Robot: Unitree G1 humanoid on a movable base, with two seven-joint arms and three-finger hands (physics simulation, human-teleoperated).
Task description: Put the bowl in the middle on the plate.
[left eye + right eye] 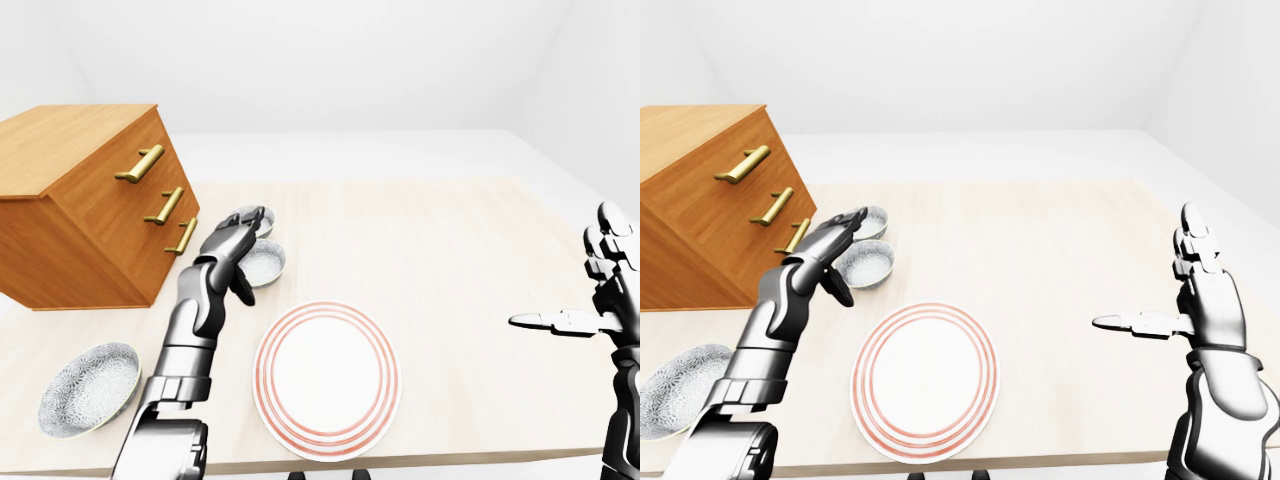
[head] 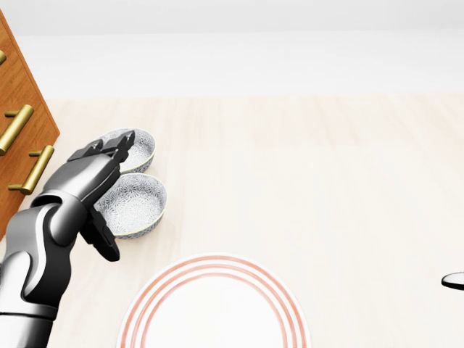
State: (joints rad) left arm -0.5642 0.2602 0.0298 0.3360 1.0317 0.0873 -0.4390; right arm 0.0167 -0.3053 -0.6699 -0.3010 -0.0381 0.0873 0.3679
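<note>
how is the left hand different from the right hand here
The left hand reaches low over the left rim of the middle bowl; the right hand is raised by the table's right edge, with nothing near it. The left hand's fingers point toward the top of the head view; the right hand's stand upright, with one stretched level toward the view's left. Both are open and hold nothing.

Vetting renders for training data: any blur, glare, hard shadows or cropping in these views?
Head view: sharp, flat even light, no glare or hard shadows; plate cut by the bottom edge, left hand hides part of the middle bowl. Left-eye and right-eye views: equally sharp, wider, plate whole.
</note>
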